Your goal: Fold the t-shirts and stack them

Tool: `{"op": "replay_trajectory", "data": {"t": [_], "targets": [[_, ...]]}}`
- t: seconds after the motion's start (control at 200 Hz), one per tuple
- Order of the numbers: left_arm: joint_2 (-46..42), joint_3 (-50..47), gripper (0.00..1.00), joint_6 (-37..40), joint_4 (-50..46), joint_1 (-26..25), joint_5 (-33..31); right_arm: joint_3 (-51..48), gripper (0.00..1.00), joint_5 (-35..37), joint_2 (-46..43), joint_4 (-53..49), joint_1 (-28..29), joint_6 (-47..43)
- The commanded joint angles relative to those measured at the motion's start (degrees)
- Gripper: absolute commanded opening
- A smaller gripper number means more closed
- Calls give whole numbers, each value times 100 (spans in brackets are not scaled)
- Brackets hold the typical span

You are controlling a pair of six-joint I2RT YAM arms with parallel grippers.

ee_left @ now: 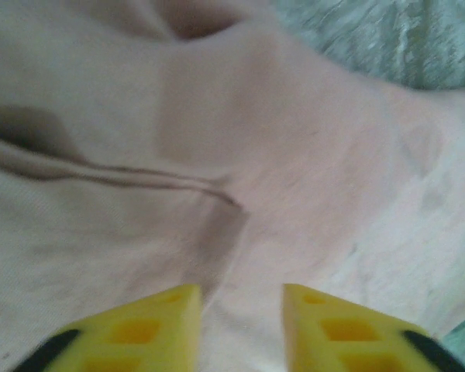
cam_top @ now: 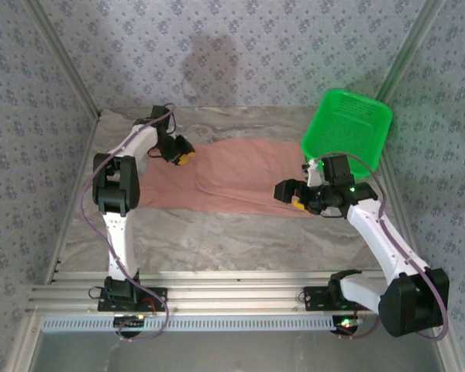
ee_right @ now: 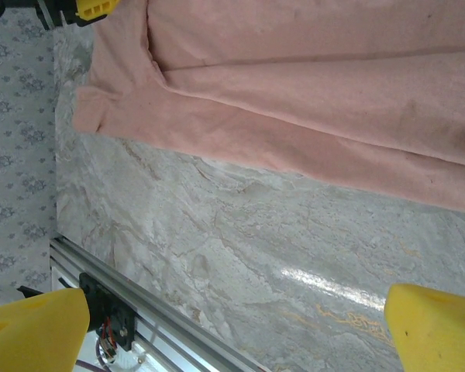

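Observation:
The salmon-pink t-shirt [cam_top: 232, 174] lies spread flat across the middle of the table, and its printed graphic is hidden. My left gripper [cam_top: 182, 155] hovers over the shirt's far left corner. In the left wrist view its yellow fingers [ee_left: 151, 329] stand open just above wrinkled pink cloth [ee_left: 294, 155], with nothing pinched between them. My right gripper [cam_top: 291, 194] is at the shirt's near right edge. In the right wrist view that gripper [ee_right: 236, 333] is wide open over bare marble, and the shirt's folded edge [ee_right: 294, 101] lies beyond it.
A bright green plastic basket [cam_top: 347, 128] stands tilted at the far right, just behind the right arm. Bare marble tabletop [cam_top: 217, 232] runs between the shirt and the aluminium rail [cam_top: 240, 294] at the near edge. Patterned walls close in the sides and back.

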Motion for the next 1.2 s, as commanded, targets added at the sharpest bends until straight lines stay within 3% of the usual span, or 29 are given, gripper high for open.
{"op": "replay_trajectory", "data": {"t": [0.0, 0.12, 0.16, 0.4, 0.465, 0.545, 0.715, 0.824, 1.044, 1.194], "targets": [[-380, -2, 51, -232, 578, -63, 320, -119, 100, -48, -65, 79, 49, 138], [-925, -376, 64, -547, 1039, -57, 455, -175, 100, 113, 89, 281, 211, 258], [-1204, -594, 75, -592, 1117, -27, 426, -148, 100, 207, 168, 318, 310, 287], [-3089, -2926, 80, -792, 1245, 701, -83, 217, 100, 1102, 1047, 514, 1209, 389], [-3243, -3412, 77, -793, 1335, 875, -92, 316, 100, 1385, 1367, 730, 1406, 480], [-3233, -3780, 62, -762, 1438, 956, -238, 552, 97, 1621, 1861, 892, 1518, 597], [-2939, -4087, 30, -959, 1894, 974, -285, 1249, 75, 1549, 2728, 964, 1684, 751], [-2823, -4101, 25, -1079, 2096, 956, -291, 1343, 62, 1418, 2889, 1097, 1940, 945], [-2614, -4142, 21, -1068, 2156, 964, -440, 1388, 20, 1217, 3448, 1411, 2469, 1305], [-2558, -4295, 19, -1061, 2172, 982, -550, 1699, 16, 1373, 3963, 1402, 2534, 1257]]}}
